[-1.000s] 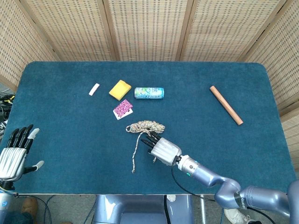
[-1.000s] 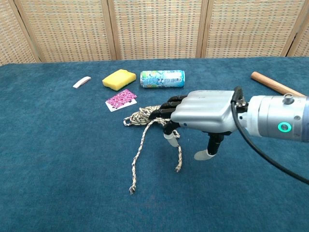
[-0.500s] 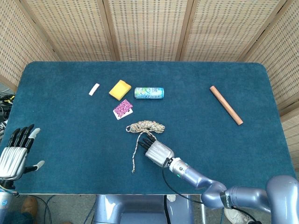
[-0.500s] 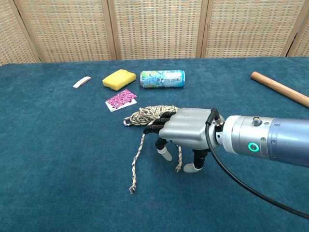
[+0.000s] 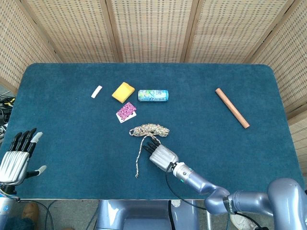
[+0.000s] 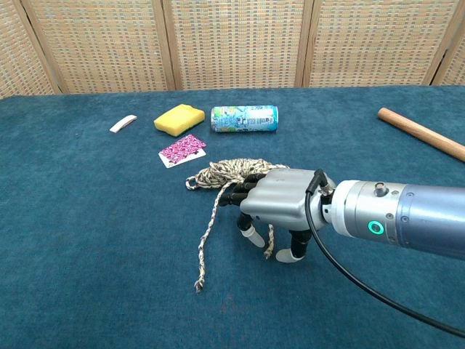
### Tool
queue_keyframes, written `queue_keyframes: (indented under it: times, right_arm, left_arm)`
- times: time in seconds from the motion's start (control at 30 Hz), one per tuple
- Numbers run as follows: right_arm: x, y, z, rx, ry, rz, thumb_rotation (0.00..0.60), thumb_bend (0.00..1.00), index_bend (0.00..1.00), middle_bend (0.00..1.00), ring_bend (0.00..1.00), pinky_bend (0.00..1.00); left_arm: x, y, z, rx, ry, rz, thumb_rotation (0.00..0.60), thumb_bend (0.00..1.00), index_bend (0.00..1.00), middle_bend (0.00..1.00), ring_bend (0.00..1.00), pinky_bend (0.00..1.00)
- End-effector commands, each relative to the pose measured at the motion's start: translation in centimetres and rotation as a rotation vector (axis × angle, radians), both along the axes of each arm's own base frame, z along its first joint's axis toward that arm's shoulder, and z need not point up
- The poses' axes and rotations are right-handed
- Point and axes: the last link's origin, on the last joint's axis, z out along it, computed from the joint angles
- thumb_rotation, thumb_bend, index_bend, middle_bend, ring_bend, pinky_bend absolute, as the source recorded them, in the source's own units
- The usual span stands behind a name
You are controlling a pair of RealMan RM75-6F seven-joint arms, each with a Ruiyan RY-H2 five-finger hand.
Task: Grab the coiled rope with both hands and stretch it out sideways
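The coiled rope (image 5: 149, 130) (image 6: 225, 172) lies on the blue table, just front of centre. One long loose strand (image 6: 205, 240) trails toward the front edge. A shorter strand runs under my right hand (image 5: 162, 155) (image 6: 280, 203), which hovers low just in front of the coil, palm down. Its fingers (image 6: 251, 234) are bent to the cloth and the strand's end lies in the gap between them and the thumb, with no grip visible. My left hand (image 5: 17, 158) stays at the table's front left corner, fingers spread and holding nothing. The chest view does not show it.
Behind the coil lie a pink patterned card (image 5: 126, 111) (image 6: 182, 150), a yellow sponge (image 5: 123, 92) (image 6: 179, 118), a can on its side (image 5: 153, 95) (image 6: 244, 118) and a small white piece (image 5: 97, 91) (image 6: 123, 123). A wooden rod (image 5: 232, 108) (image 6: 421, 134) lies at the right.
My right hand has slid left and dropped lower, settling over the rope's short strand. The rope itself has not moved. The left hand has barely shifted.
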Motion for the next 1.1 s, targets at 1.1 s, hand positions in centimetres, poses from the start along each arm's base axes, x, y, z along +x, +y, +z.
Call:
queue_keyframes:
  times: [1.1]
  right_arm:
    - [-1.6,-1.5,2.5,-0.094,-0.113,0.003,0.600,0.51,0.63,0.05,0.00,0.00]
  left_arm:
    - [0.6,0.6,-0.7,-0.042,0.013,-0.049,0.600,0.00,0.00,0.00,0.00,0.00]
